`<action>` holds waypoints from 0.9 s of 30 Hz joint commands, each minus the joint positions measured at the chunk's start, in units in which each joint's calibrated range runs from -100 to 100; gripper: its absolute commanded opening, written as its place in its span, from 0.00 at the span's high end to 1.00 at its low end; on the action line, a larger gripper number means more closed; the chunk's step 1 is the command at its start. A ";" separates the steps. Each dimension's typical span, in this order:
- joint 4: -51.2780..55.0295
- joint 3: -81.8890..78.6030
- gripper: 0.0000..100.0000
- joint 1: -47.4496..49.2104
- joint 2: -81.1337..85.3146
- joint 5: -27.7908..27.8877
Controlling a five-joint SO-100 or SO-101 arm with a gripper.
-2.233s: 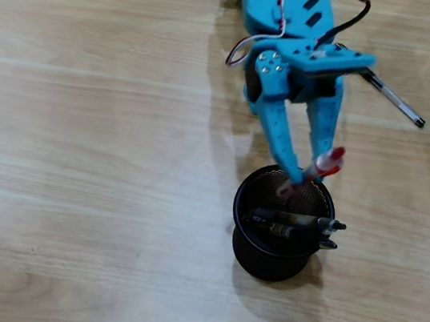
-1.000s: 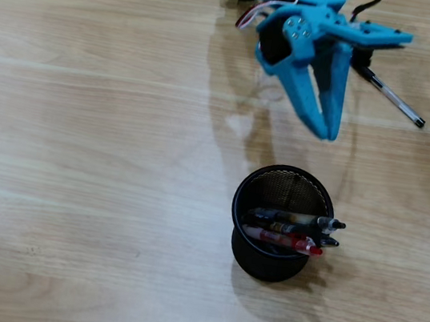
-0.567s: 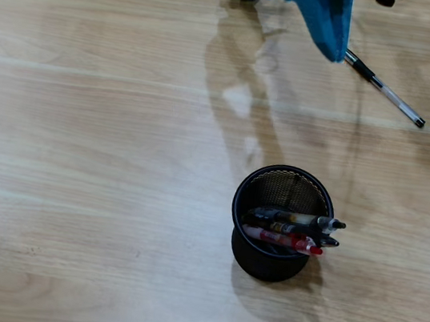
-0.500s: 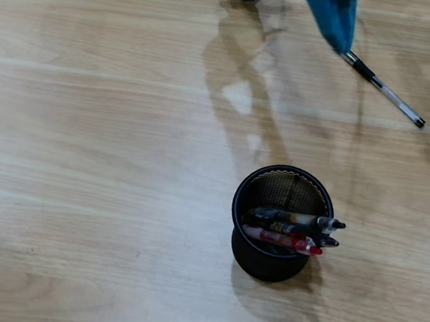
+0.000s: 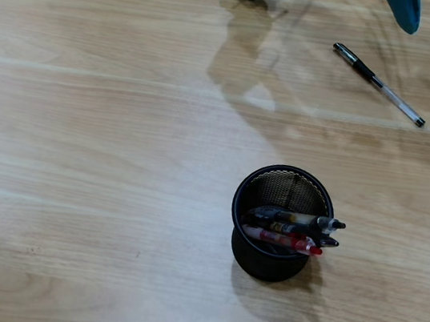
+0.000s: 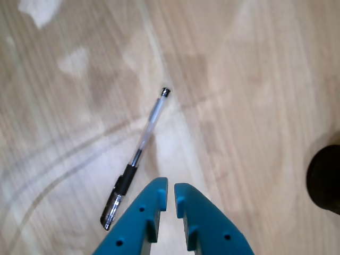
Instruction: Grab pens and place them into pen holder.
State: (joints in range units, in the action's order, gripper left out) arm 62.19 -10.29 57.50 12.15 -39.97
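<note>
Overhead view gives us the layout: the round black wire-mesh pen holder (image 5: 281,219) stands low of centre on the pale wooden table (image 5: 79,149), with three pens already leaning in it, the red pen (image 5: 288,242) among them. The last one, a slim clear ballpoint pen with a black grip (image 5: 379,84), lies flat near the top right, well apart from the cup. Its long axis runs diagonally, the dark clip end up-left and the tip down-right.

From the wrist view we see that same pen (image 6: 137,159) just beside the blue two-finger gripper (image 6: 170,192), slanting from the tip at upper right to the clip end at lower left. Our fingers are drawn nearly together with only a thin slit between them, holding nothing.

We judge the pen light, stiff and smooth, likely to roll or skid if nudged. We would take it across the black grip section, where the surface looks less slippery, with the jaws set square to its axis.
</note>
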 commanded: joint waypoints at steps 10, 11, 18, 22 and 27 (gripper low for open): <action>0.18 4.41 0.97 0.89 -7.27 -9.61; 0.36 4.23 0.97 0.98 -7.44 -10.08; 7.28 4.41 0.97 2.81 -9.98 -14.58; 7.65 4.50 0.97 4.54 -11.68 -16.52; 7.37 6.22 0.97 6.37 -13.89 -16.52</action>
State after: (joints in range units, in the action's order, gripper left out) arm 69.62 -7.90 63.13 -1.36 -56.20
